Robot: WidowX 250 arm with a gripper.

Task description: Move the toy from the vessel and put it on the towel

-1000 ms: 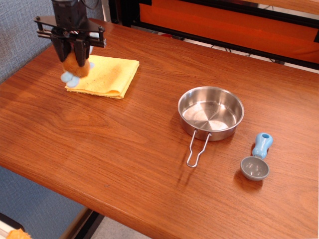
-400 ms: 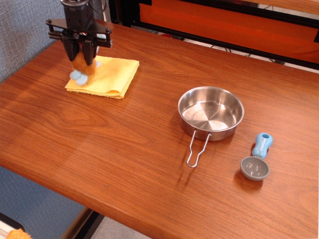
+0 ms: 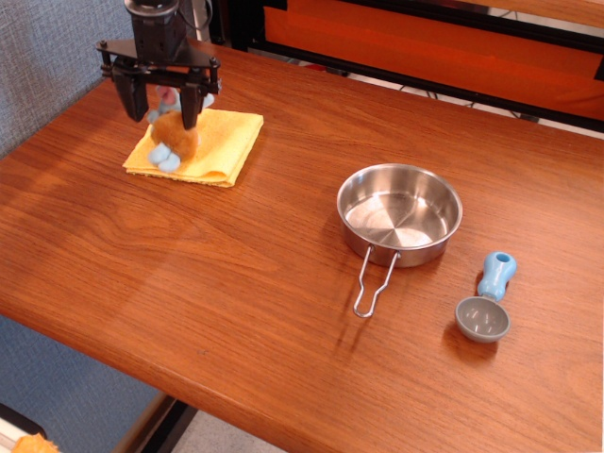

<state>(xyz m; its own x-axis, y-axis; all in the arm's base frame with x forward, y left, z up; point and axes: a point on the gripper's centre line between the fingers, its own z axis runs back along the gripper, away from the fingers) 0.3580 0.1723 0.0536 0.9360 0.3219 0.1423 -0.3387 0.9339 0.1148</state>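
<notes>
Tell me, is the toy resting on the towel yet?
Touching. The only camera view shows the toy lying on the yellow towel, its blue feet on the cloth. The gripper above it has its jaws spread to either side.

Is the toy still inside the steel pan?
No, the pan is empty; the toy lies on the yellow towel under the open gripper.

Shiny steel vessel (image 3: 400, 213), glossy wooden table (image 3: 236, 264)

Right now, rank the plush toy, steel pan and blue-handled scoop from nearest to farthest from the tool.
1. Plush toy, on the yellow towel, between the open tool's fingers.
2. Steel pan, mid-table, to the right.
3. Blue-handled scoop, beyond the pan.
</notes>
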